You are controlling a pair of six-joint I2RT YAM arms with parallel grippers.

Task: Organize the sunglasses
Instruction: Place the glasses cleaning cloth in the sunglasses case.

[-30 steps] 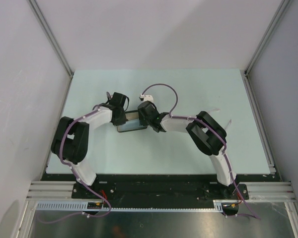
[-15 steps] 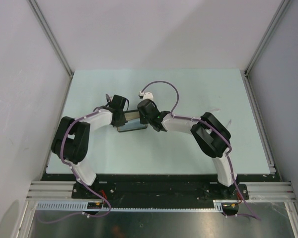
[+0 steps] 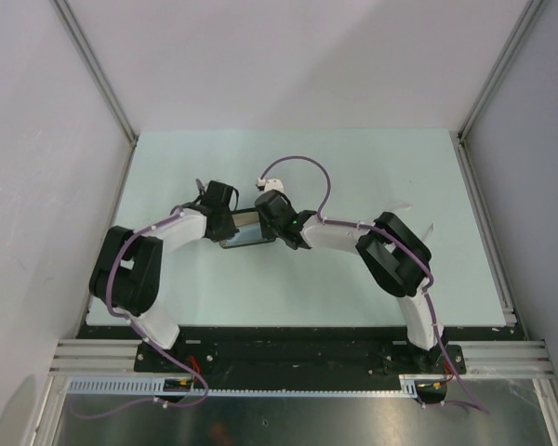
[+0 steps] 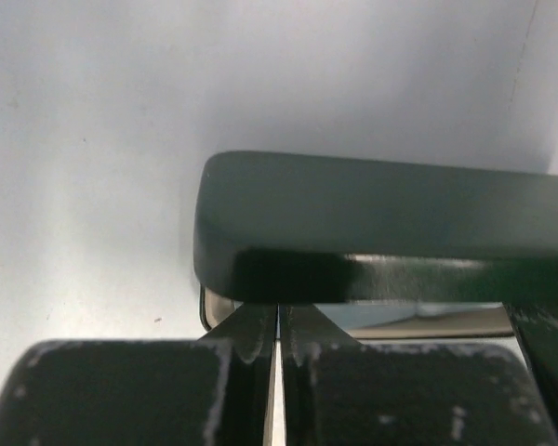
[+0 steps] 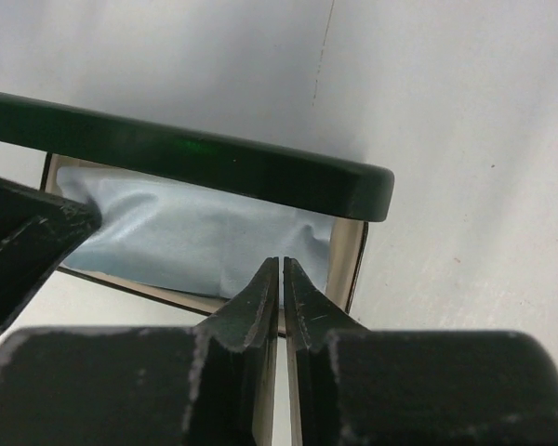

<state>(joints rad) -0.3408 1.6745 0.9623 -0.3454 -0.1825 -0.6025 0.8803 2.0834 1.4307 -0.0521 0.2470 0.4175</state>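
The sunglasses are hidden in every view. The black oblong case (image 3: pixel 248 239) lies mid-table between both grippers, its lid (image 4: pixel 381 214) half raised over the base. In the right wrist view the lid (image 5: pixel 214 158) hangs over the light blue cloth (image 5: pixel 186 237), which fills the tan-lined base (image 5: pixel 349 260). My left gripper (image 4: pixel 279 311) is shut, its tips right under the lid's near left corner. My right gripper (image 5: pixel 281 267) is shut, its tips over the cloth's right end at the base's rim. In the top view my left gripper (image 3: pixel 225 221) and right gripper (image 3: pixel 270 218) flank the case.
The pale green table (image 3: pixel 372 167) has white walls at the back and on both sides, with metal posts at the far corners. A purple cable (image 3: pixel 302 163) loops above the right wrist. A dark finger (image 5: pixel 19 251) crosses the left of the right wrist view.
The left arm has drawn slightly back and left, its elbow lower. The right wrist has shifted a little toward the case. The case has stayed in place.
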